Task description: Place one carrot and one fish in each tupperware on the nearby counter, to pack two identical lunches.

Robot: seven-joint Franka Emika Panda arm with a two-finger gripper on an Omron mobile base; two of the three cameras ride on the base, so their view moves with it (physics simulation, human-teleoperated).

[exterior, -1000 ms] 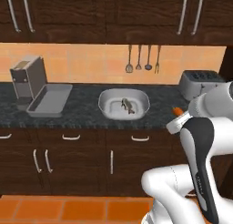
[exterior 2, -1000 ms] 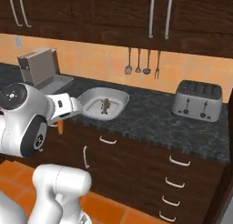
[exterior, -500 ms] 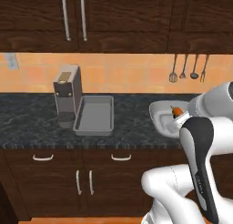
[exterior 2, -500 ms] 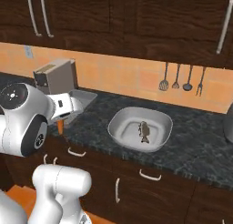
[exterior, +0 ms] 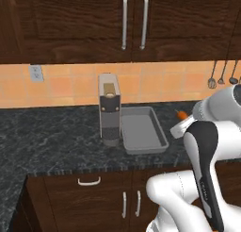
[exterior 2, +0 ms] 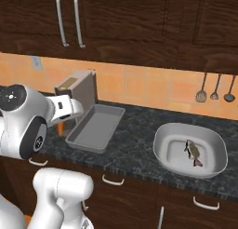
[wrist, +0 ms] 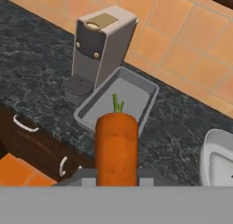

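Observation:
My gripper (wrist: 116, 177) is shut on an orange carrot (wrist: 116, 148) with a green stub, held in the air on the near side of the counter (wrist: 36, 68). The carrot's tip shows beside my hand (exterior: 181, 114) and hangs under it (exterior 2: 60, 128). The long rectangular grey tupperware (wrist: 136, 93) lies beyond the carrot, beside a coffee machine; its floor is bare (exterior: 141, 129) (exterior 2: 95, 128). The rounded-square tupperware (exterior 2: 167, 149) stands to its right, with one fish (exterior 2: 192, 151) lying inside. Its rim shows at the right edge of the hand view (wrist: 218, 157).
A grey coffee machine (exterior: 109, 115) (exterior 2: 76, 95) (wrist: 102, 48) stands upright against the tray's left side. Kitchen utensils (exterior 2: 214, 90) hang on the orange tiled wall at the right. Dark wood drawers with silver handles (exterior: 89, 181) run under the counter, and cupboards hang above.
The whole picture has shifted: the base has driven left along the counter, so the tray and coffee machine now sit near the middle. The carrot stays in my shut gripper.

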